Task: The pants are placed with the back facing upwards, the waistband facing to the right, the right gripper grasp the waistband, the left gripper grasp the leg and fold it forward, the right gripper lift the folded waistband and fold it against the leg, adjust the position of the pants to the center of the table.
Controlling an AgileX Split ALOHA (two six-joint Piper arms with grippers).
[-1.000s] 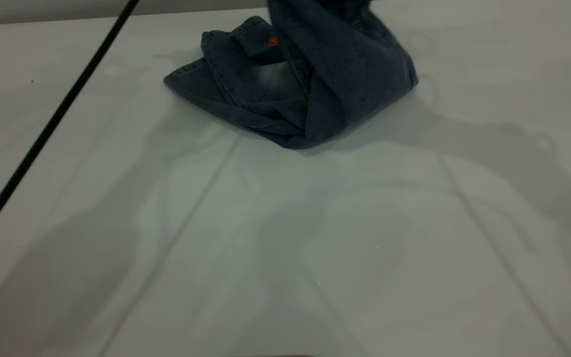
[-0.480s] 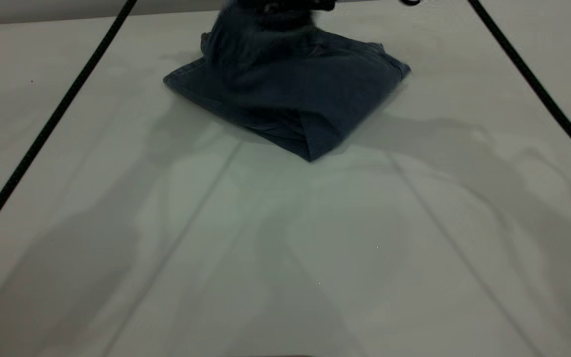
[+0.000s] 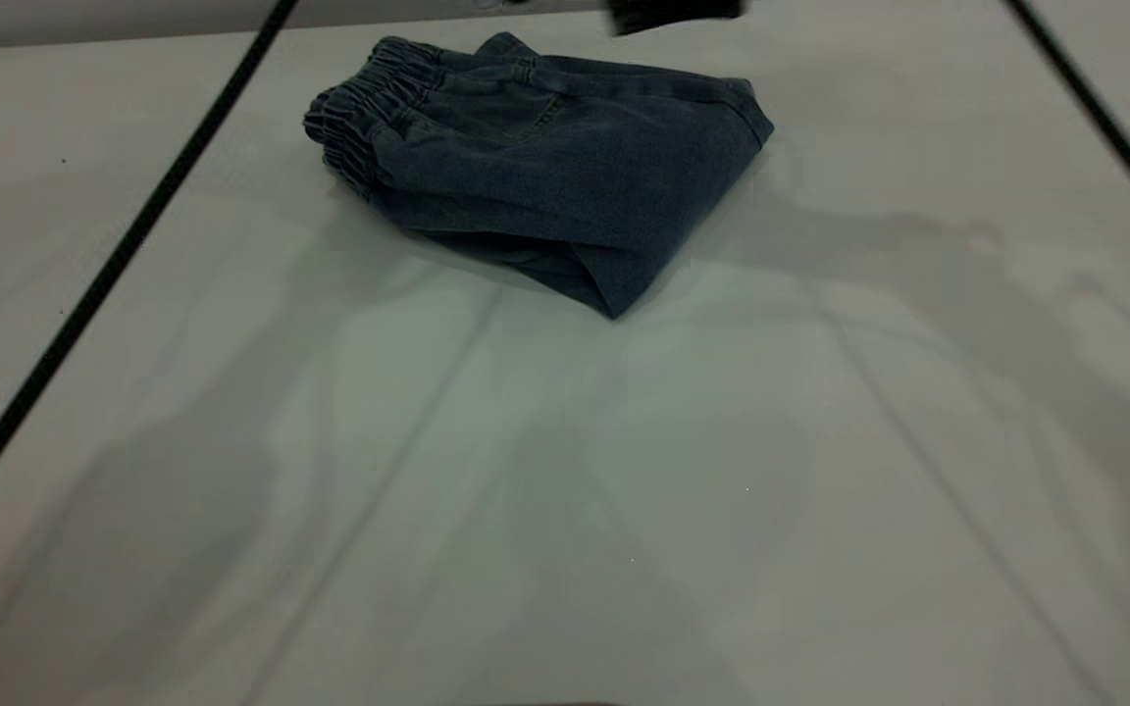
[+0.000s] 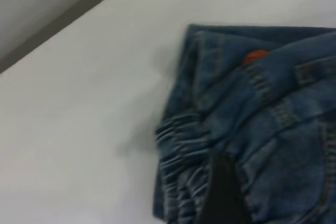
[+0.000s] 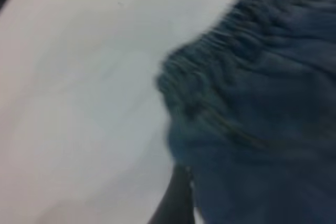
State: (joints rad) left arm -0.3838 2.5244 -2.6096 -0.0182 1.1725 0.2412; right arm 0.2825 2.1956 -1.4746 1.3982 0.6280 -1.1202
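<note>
One pair of pants (image 3: 545,176), folded into a compact bundle, lying flat on the table (image 3: 565,490) toward its far edge, a little left of the centre line in the exterior view. One waistband (image 3: 359,123), gathered and ruched, at the bundle's left end, doubled over so two stacked bands of elastic show. One folded corner pointing toward the camera; one hemmed corner at the far right of the bundle. One patch pocket visible on the top layer, stitching faint. One small orange patch (image 4: 256,56) showing in the left wrist view on a lower layer near the far hem; the printed leg otherwise hidden inside the fold, not identifiable. Two black cables: left cable (image 3: 114,265) running diagonally across the table's left side, right cable (image 3: 1100,118) crossing the far right corner. One dark blurred shape at the top edge of the exterior view, above and apart from the denim; unclear which arm. Left gripper (image 4: 223,192): one dark finger seen close over the waistband ruching, second finger out of frame, gripper open. Right gripper (image 5: 176,198): one dark finger at the bundle's edge beside the elastic, blurred, contact with cloth uncertain, gripper fully open.
</note>
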